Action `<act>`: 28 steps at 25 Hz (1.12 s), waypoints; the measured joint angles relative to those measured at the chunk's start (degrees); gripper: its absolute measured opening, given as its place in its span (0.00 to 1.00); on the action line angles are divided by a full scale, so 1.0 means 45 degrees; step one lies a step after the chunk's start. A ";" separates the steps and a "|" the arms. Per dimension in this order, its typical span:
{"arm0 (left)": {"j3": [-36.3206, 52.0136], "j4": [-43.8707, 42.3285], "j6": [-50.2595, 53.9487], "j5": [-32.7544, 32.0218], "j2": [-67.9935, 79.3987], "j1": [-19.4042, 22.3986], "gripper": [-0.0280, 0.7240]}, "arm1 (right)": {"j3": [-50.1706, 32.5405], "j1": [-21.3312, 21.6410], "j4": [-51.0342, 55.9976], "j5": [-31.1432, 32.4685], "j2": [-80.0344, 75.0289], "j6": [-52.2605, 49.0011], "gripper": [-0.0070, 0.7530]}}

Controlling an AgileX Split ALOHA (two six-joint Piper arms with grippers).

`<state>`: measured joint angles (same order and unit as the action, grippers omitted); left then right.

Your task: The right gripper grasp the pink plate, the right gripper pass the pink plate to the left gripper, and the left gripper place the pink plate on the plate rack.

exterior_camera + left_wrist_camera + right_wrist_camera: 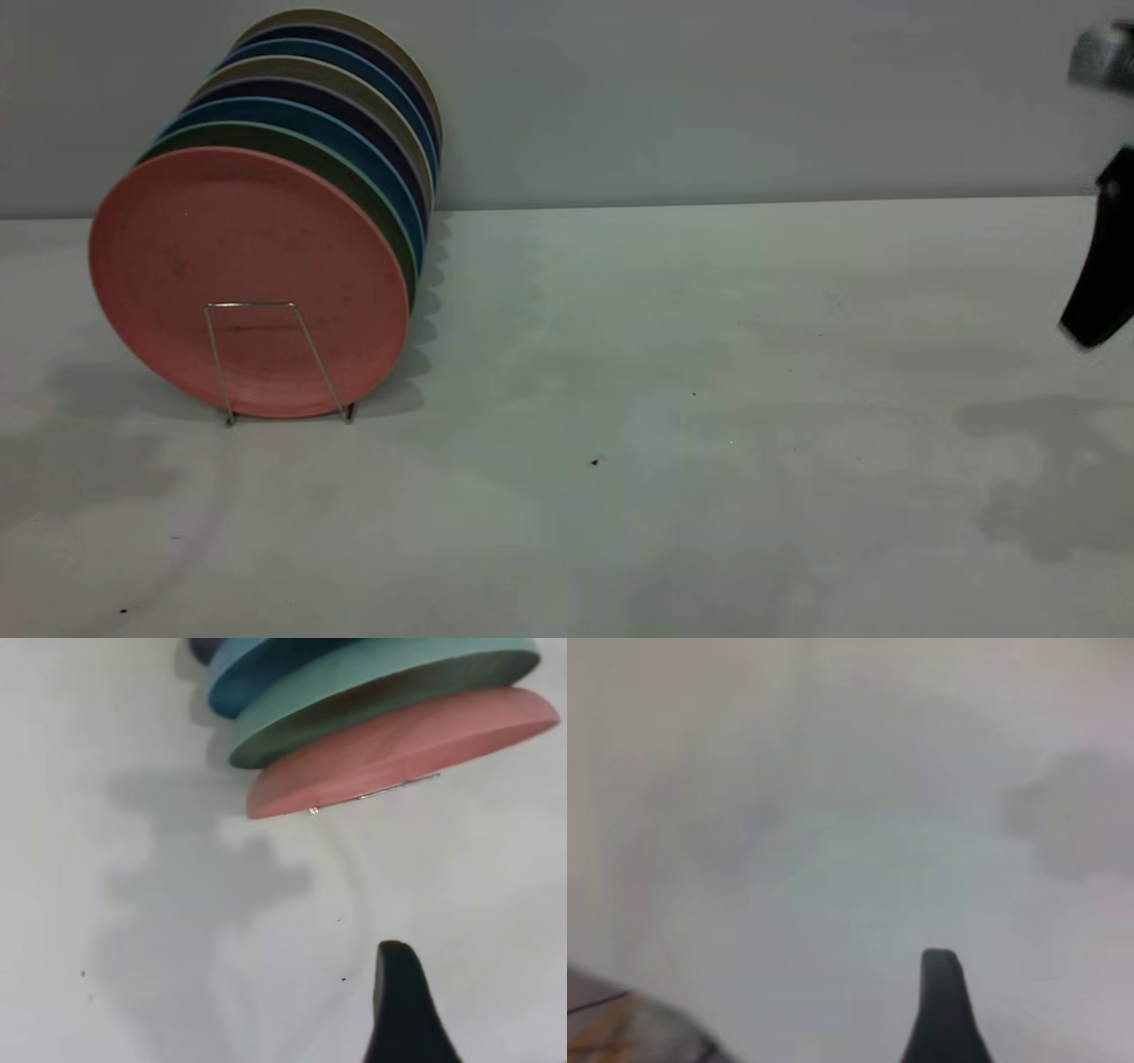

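Observation:
The pink plate [252, 230] stands upright at the front of the row on the plate rack [252, 305], leaning back on a green plate [376, 204]. One wire loop of the rack crosses its lower face. No gripper touches it. The left gripper [399, 1010] is outside the exterior view. In its wrist view one black finger [397, 992] hangs over bare table, short of the pink plate's rim [399, 749] and the rack wire [390, 790]. The right gripper [1099, 292] hangs at the far right edge, holding nothing. Its wrist view shows one finger [941, 1010] above the table.
Behind the pink plate several more plates, green, blue, dark purple and beige [354, 106], fill the rack up to the grey wall. The white table [673, 399] stretches from the rack to the right arm. A dark edge with orange wires [620, 1036] shows in the right wrist view.

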<state>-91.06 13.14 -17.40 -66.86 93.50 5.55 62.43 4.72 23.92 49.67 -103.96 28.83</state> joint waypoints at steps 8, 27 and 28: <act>0.2830 -0.0843 0.1128 0.0050 -0.2037 0.0113 0.66 | -0.0015 -0.1181 -0.2351 0.1633 0.2608 -0.2828 0.76; 1.1112 -0.1160 0.2132 0.0807 -1.1909 0.0113 0.66 | -0.2615 -0.1181 -0.3138 0.4672 1.2333 -0.4625 0.74; 1.1271 -0.1160 0.2165 0.0643 -1.2544 0.0113 0.66 | -0.3027 -0.1181 -0.2998 0.4725 1.2936 -0.4544 0.74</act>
<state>-40.34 7.92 -7.65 -63.97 37.05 6.06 48.81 -0.59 10.43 70.94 -45.75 8.38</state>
